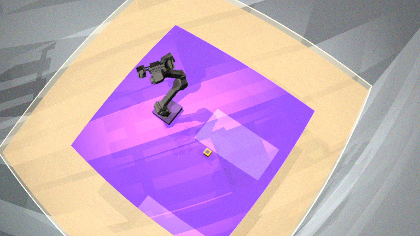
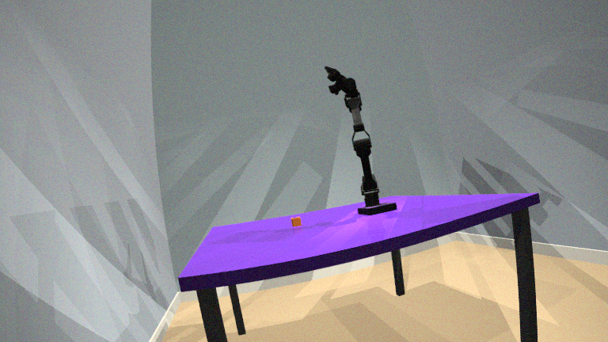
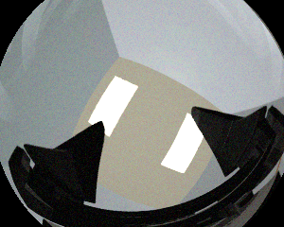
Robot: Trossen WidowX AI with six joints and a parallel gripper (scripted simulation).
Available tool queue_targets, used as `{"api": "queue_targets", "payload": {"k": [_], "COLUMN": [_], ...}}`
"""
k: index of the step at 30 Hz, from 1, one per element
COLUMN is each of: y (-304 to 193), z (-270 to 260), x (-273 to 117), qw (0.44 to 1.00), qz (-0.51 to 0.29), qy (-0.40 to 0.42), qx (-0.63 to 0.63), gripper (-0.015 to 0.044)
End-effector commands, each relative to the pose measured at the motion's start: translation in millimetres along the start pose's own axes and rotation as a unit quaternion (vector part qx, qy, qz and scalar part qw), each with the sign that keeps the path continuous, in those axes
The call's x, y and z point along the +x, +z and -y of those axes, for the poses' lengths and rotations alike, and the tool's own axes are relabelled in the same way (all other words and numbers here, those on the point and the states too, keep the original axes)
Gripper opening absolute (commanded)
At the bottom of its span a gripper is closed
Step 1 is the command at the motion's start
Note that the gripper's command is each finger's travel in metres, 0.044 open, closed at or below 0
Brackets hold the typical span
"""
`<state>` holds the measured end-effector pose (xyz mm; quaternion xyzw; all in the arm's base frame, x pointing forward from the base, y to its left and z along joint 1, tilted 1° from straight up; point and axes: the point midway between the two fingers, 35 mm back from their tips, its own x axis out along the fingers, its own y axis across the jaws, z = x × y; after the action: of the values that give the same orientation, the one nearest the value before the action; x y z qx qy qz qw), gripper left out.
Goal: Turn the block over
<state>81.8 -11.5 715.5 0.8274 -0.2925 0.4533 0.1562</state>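
Grey walls and a tan floor frame the purple table [image 1: 129, 134] in the top view. Taking the arm's base [image 1: 167, 112] as the landmark, the block [image 1: 206, 152] sits on the table well apart from it, toward the lower right of that view. It is a small orange cube whose upward face carries a darker grey square, which I take to be the marked side, so the flip is not yet done. The arm leans the other way from the base, with the gripper [image 1: 140, 72] out to the upper left, far from the block.

From the exterior view, the block [image 2: 295, 221] rests flat on the table [image 2: 448, 217] to the left of the base [image 2: 376, 207], while the arm stands nearly upright and the gripper [image 2: 332, 79] is raised high above the base.

Through the wrist view, both fingers are spread wide with nothing between them, and only ceiling and walls show beyond them, so the gripper is released and empty.

Judging by its look, the block should be light, rigid and not fragile, with smooth flat faces that may slip under a shallow pinch. Two opposite side faces look like the best hold, gripped near mid-height, leaving the marked top free to be rolled downward.
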Motion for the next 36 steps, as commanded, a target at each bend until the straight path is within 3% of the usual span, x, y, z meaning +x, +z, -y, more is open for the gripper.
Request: {"api": "queue_targets", "payload": {"k": [1, 9, 17, 25, 36], "y": [9.9, 70.7, 169.1, 265.9, 385.8], "z": [-49.9, -134.5, -179.2, -180.9, -140.7], "x": [5.5, 17.5, 23.1, 16.3, -10.7], "qw": [0.989, 0.903, 0.763, 0.619, 0.44], "qz": [0.007, 0.039, 0.084, 0.125, 0.192], "qy": [0.042, 0.133, 0.23, 0.319, 0.436], "qx": [0.142, 0.407, 0.599, 0.706, 0.761], "gripper": [0.044, 0.044, 0.044, 0.044, 0.044]}}
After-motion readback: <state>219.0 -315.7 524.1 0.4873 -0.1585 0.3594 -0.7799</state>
